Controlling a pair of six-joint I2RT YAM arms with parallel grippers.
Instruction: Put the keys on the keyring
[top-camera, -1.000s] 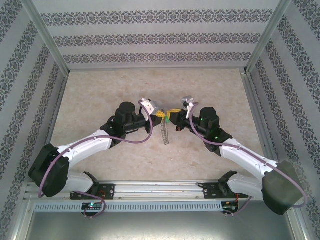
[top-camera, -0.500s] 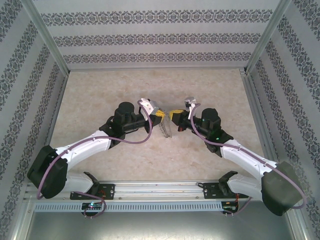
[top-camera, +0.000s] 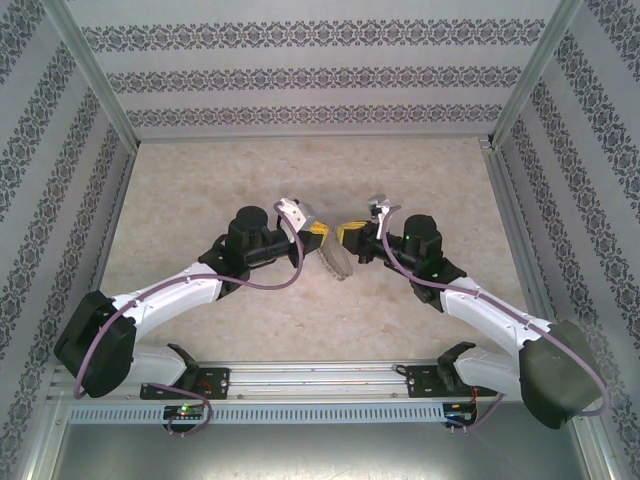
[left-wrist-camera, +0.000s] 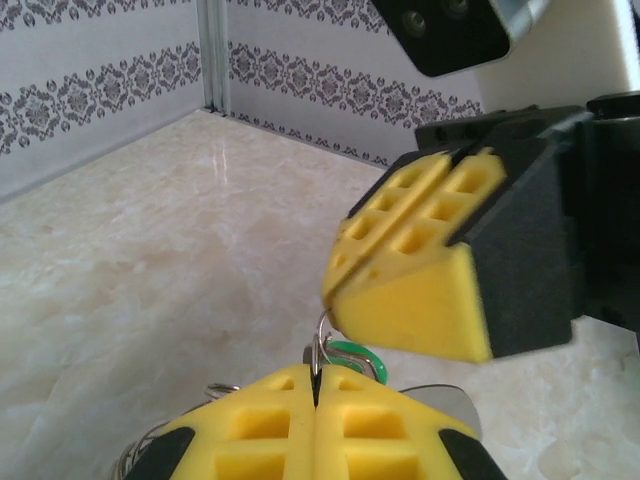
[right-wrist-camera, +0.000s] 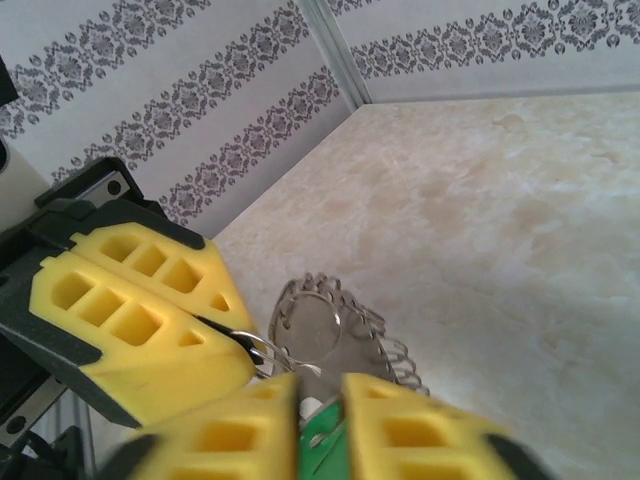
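The left pincer (left-wrist-camera: 315, 388) is clamped tight on the keyring (right-wrist-camera: 372, 322). The right pincer (right-wrist-camera: 320, 395), barely parted, is opening around the green key (right-wrist-camera: 322, 432) at bottom centre.

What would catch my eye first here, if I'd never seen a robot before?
The left gripper and the right gripper, both padded in bright yellow, meet tip to tip over the middle of the pale table. The left one pinches the wire of a fringed metal keyring, and the right one is opening around a small green key right beside it.
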